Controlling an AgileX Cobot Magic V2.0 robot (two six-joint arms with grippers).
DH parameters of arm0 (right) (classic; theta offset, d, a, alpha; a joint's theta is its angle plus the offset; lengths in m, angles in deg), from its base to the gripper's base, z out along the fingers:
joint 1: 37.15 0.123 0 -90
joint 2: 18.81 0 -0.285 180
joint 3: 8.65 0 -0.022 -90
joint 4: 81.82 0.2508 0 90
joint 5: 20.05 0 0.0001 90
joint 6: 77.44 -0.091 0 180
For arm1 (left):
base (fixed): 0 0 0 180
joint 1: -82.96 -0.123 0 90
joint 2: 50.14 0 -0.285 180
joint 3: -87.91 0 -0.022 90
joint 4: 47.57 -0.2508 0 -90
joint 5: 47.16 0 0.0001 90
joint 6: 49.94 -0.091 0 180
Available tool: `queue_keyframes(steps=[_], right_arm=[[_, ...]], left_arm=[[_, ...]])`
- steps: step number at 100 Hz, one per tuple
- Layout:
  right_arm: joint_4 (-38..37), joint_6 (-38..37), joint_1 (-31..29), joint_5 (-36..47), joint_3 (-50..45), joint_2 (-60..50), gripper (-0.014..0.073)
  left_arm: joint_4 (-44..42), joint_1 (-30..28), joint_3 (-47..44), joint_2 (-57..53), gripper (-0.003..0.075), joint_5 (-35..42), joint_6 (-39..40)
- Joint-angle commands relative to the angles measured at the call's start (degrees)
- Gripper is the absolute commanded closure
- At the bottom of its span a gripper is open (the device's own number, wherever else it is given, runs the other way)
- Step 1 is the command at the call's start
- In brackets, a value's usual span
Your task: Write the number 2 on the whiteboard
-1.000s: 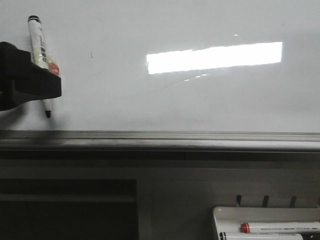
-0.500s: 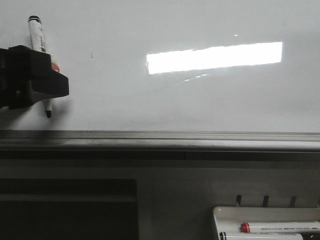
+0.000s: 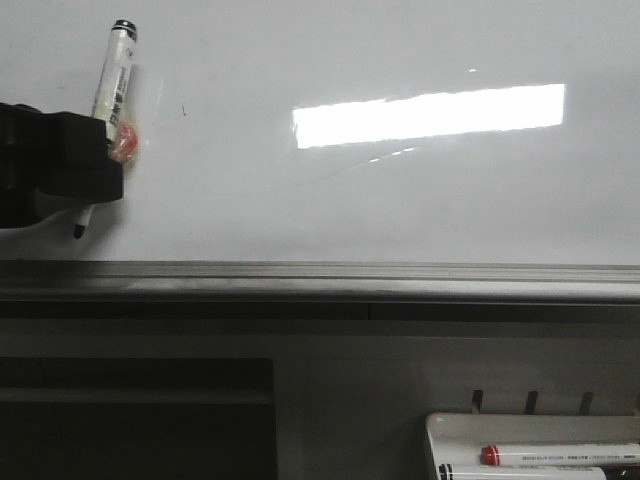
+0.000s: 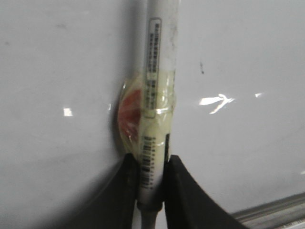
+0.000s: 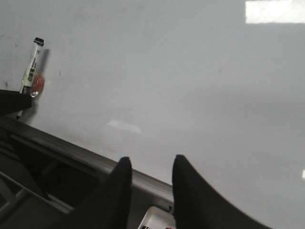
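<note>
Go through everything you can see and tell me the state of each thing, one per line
Whiteboard: no digit drawn, only a tiny dark speck.
Held marker: uncapped, tilted, tip down near the board.
Left gripper: shut on the held marker.
Right gripper: open, holding nothing.
Marker tray: holds two capped markers lying flat.
Red-banded marker: lying in the tray, untouched.

Three markers (image 3: 112, 75), one whiteboard (image 3: 400, 200), one tray (image 3: 440, 430)
</note>
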Motion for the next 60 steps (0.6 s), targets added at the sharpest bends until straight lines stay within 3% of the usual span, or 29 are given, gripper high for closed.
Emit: queue_keyframes(steps=[1,16,27,42,60], right_arm=[[0.94,0.55,0.2,1.61,2.12,2.0,0.0413],[4.23,4.98,4.38,0.49,2.31,5.82,0.0413],[7.53,12.53,9.88,0.98,3.41,9.36,0.0413],[7.67,17.32,18.06,3.04,6.14,15.16,0.04],[7.67,20.12,27.12,5.55,9.33,22.96,0.0207]], left_arm=[[-5.14,0.95,1.51,-2.22,0.0741,2.62,0.42],[-13.85,3.55,1.51,-5.94,0.0741,-0.45,0.42],[-21.75,5.2,1.51,-9.37,0.0741,-4.24,0.31],[-32.93,6.47,1.51,-13.56,0.0741,-10.84,0.2],[-45.3,7.37,1.51,-17.38,0.0741,-16.03,0.2]])
